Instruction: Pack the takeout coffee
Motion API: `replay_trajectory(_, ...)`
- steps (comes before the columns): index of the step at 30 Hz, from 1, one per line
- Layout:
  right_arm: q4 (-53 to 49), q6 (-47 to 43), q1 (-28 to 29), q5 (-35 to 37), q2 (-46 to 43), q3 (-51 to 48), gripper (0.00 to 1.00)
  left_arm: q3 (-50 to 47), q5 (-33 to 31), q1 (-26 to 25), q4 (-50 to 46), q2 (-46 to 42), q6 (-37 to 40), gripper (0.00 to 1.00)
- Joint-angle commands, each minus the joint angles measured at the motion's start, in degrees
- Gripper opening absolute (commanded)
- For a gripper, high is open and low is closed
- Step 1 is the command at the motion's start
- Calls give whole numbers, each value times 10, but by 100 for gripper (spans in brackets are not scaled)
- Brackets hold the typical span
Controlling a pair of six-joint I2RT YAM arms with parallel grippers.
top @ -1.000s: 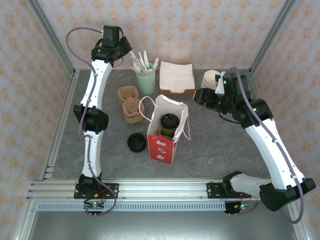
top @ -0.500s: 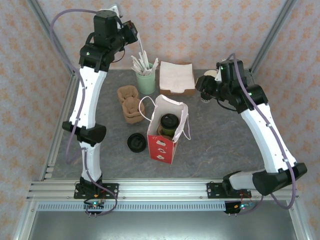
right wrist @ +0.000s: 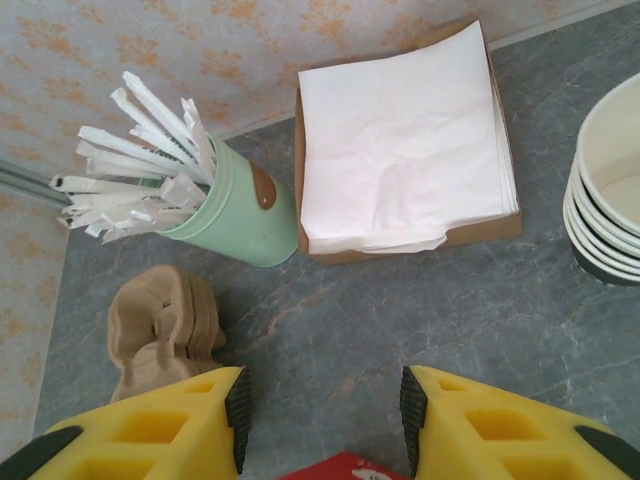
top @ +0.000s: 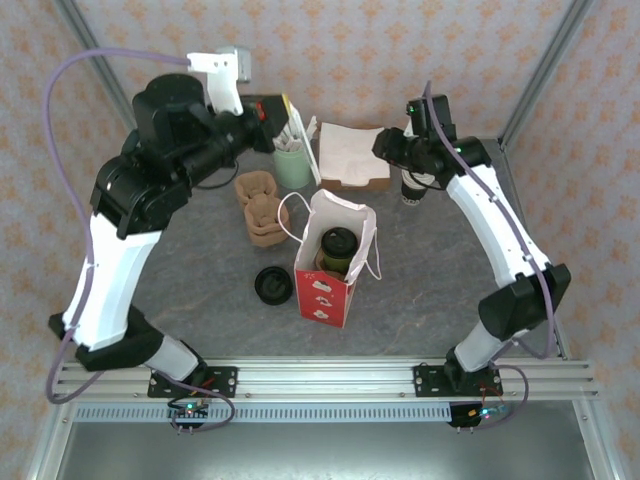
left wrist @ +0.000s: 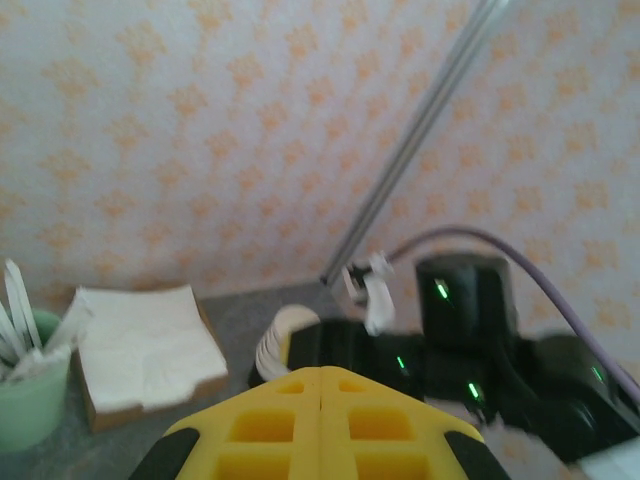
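Nearest, a loose black lid (top: 272,285) lies on the worktop (top: 440,280) just beside the paper bag (top: 325,290). The coffee (top: 339,243) stands upright inside the bag. The bag looks tall and light, so an arm swinging low could probably snag its handle and tip it over. Farther back, a green cup (top: 293,165) holds paper-wrapped sticks and a box (top: 352,160) holds napkins. The right end effector (right wrist: 323,405) hangs above them, fingers apart and empty. The left end effector (left wrist: 320,375) is pressed together on a paper-wrapped stick.

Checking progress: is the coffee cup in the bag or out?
In. The takeout coffee stands lid-up inside the open paper bag.
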Motion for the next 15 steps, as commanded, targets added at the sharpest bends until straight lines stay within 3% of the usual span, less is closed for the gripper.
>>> replay_trajectory(1, 0, -24, -2, 20, 42, 40, 45, -105, -5, -22, 44, -55, 1, 0)
replay_trajectory(6, -27, -45, 0, 25, 126, 113, 46, -216, -9, -52, 63, -115, -10, 0)
replay_trajectory(15, -60, -80, 7, 40, 278, 247, 50, -283, -18, -87, 51, -141, -15, 0)
